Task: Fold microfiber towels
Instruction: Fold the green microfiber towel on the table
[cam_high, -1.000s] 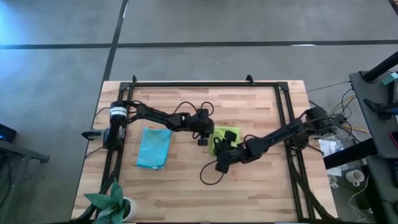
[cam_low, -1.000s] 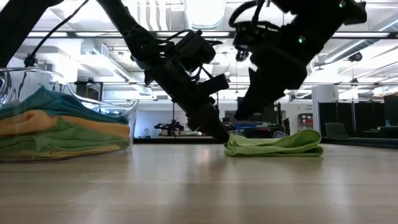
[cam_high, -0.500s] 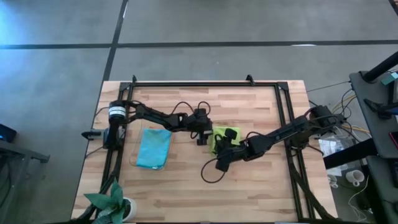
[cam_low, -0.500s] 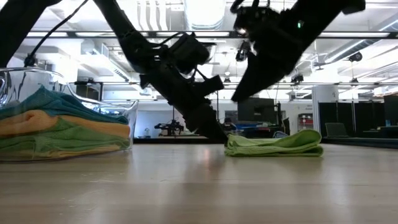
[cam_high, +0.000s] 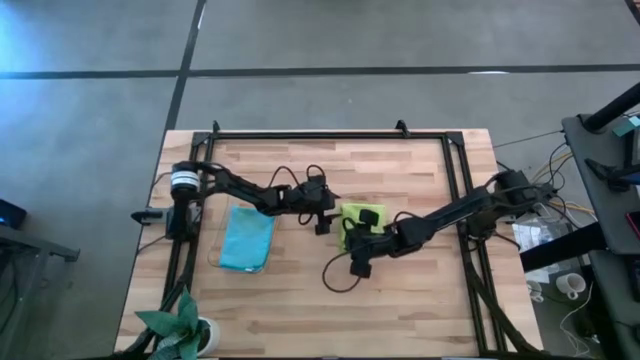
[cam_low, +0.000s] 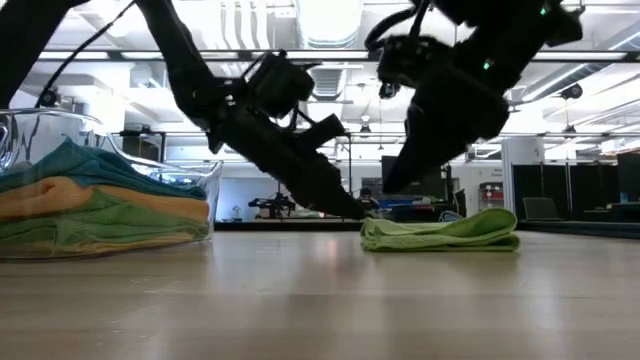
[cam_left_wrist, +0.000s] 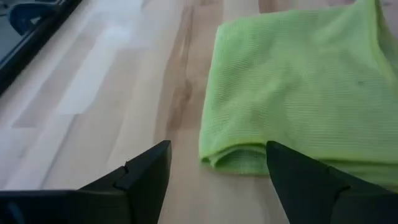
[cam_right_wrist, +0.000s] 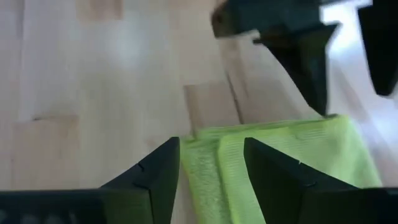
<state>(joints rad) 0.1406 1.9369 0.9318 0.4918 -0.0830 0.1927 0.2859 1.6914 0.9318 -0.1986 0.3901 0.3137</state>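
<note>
The left gripper (cam_left_wrist: 214, 171) is standing open and empty, low over the worktop (cam_high: 400, 290), just beside the folded edge of the lime green towel (cam_left_wrist: 298, 93). The right gripper (cam_right_wrist: 211, 158) is hovering over a corner of the same edge with its jaws apart, gripping nothing. The towel is lying folded near the worktop's centre. Judgement: the fold appears complete, and the next move calls for gripping the bundle and carrying it to the clear bin (cam_low: 205, 180). The low view is showing folded towels (cam_low: 90, 200) stacked in layers inside the bin; the high view is showing only the blue top one.
</note>
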